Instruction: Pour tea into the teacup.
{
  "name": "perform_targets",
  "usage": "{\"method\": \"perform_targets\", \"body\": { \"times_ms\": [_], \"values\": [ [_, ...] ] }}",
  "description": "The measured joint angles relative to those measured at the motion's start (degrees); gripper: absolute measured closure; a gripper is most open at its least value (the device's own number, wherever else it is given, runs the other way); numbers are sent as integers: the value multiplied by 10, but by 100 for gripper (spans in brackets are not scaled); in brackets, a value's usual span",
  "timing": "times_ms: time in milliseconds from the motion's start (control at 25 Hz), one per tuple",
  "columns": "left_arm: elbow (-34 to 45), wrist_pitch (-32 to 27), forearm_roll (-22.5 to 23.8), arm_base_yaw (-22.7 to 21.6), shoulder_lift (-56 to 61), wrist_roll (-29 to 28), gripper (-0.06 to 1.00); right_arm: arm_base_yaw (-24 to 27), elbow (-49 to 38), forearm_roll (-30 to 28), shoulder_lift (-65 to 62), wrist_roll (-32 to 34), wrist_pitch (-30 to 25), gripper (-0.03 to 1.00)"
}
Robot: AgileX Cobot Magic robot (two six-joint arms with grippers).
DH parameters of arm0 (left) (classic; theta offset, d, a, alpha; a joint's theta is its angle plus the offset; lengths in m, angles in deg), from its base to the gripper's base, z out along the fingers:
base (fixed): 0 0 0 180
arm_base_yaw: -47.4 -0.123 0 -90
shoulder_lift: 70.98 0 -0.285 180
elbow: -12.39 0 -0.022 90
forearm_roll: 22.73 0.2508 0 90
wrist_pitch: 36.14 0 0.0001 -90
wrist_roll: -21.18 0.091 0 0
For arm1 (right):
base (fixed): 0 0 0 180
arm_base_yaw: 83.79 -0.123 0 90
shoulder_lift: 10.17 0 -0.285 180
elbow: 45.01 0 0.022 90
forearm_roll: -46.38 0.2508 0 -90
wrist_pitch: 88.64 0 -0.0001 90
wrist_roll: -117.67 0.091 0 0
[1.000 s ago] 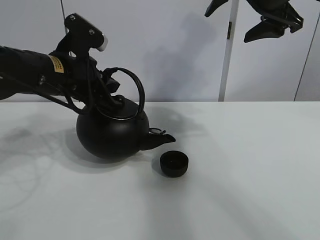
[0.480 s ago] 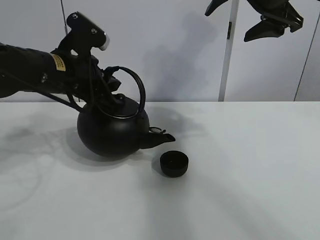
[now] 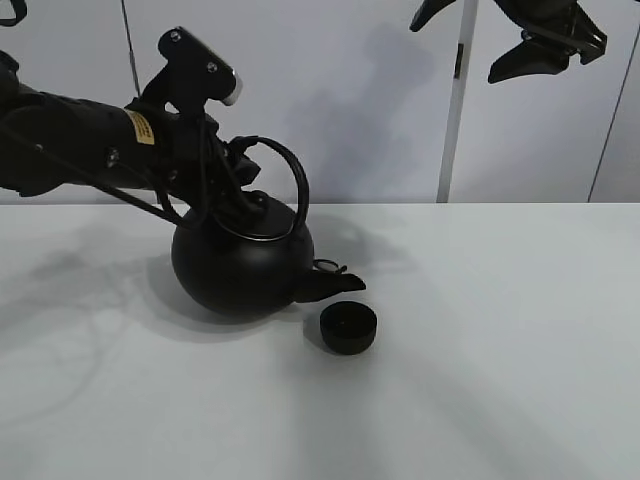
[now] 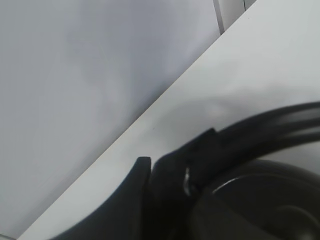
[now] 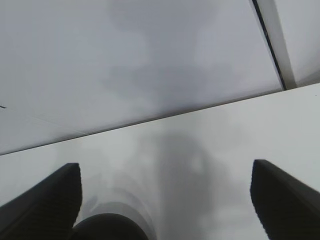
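The big round black teapot with an arched handle is tilted, its spout pointing down right, just above the far rim of the teacup. The teacup is small, low and black and stands on the white table. My left gripper is shut on the teapot's handle near its left end. The left wrist view shows a finger, the handle and the pot's top. My right gripper hangs high at the back right, open and empty, as the right wrist view also shows.
A grey wall runs behind the table, with a white upright post at the back right. The left arm reaches in from the left edge above the table.
My left gripper has carried the teapot to the right, bringing its spout closer to the teacup. The teacup and the right gripper have not moved.
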Motion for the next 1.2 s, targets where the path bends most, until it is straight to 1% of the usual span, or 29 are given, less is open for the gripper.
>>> {"method": "perform_targets", "body": {
  "times_ms": [560,1200],
  "values": [
    [-3,-4,0,0,0,42,86,0,0,0,0,0,0,34],
    [-6,-4,0,4,-1,73,86,0,0,0,0,0,1,34]
  ]
}}
